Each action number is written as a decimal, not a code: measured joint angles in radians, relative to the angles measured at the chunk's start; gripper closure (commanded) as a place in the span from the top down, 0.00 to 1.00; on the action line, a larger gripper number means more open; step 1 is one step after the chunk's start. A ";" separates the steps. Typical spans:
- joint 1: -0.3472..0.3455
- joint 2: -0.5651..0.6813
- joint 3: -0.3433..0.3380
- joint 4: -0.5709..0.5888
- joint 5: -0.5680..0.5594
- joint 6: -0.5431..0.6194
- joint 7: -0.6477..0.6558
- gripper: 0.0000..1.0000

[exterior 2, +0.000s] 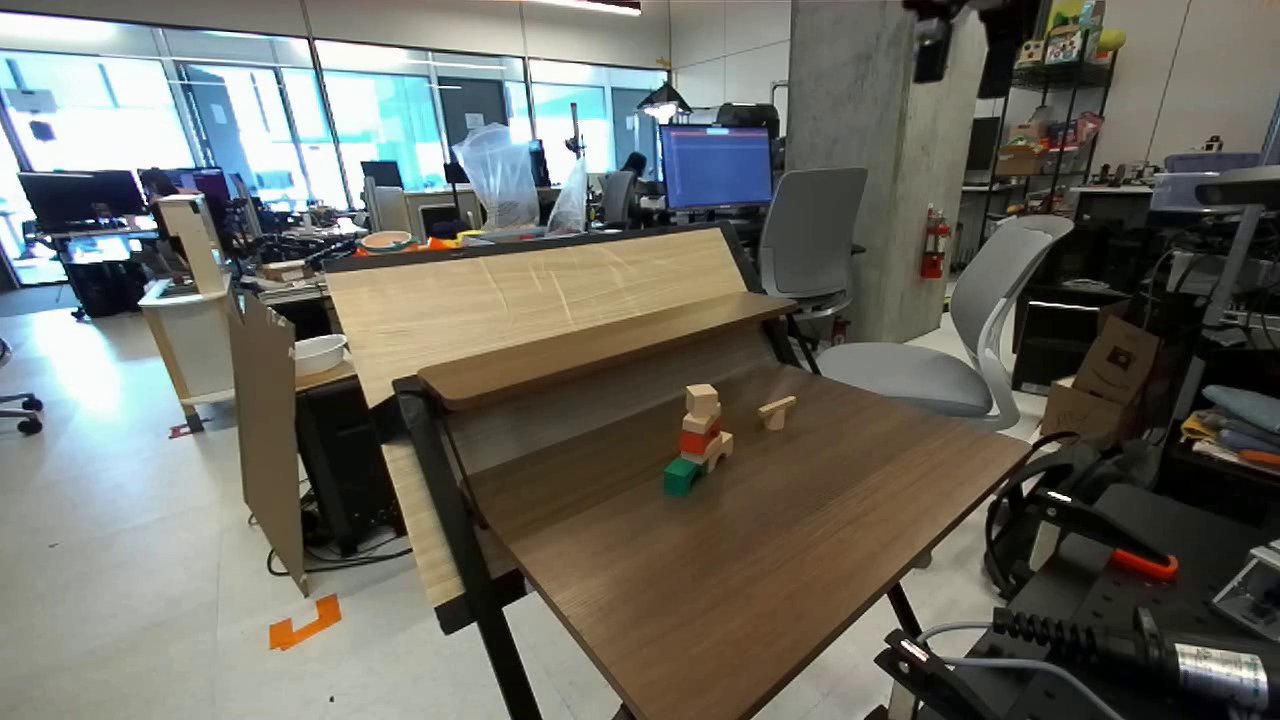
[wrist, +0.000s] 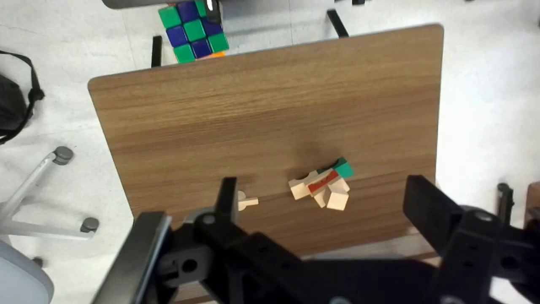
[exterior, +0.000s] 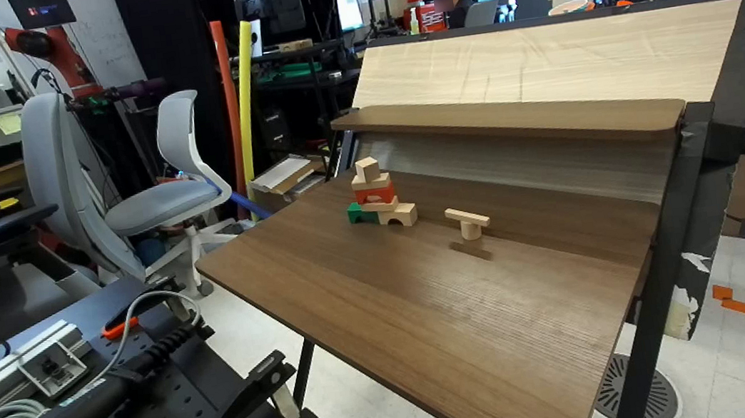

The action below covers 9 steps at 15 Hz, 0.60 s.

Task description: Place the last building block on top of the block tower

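The block tower stands on the brown table in both exterior views. It has a green arch and a pale arch at the base, a thin pale piece, a red piece, a pale piece and a pale cube on top. A pale elongated block, seemingly the last building block, lies across a short round block beside the tower; both also show in an exterior view. In the wrist view my gripper is open and empty, high above the table. The left finger partly covers the elongated block.
The table has a raised brown shelf and a pale slanted board along one side. A black pegboard surface with clamps and cable stands near the table. Grey chairs stand beyond the table's end.
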 measured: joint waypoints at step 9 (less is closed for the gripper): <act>0.000 0.374 0.051 0.007 -0.031 0.539 0.523 1.00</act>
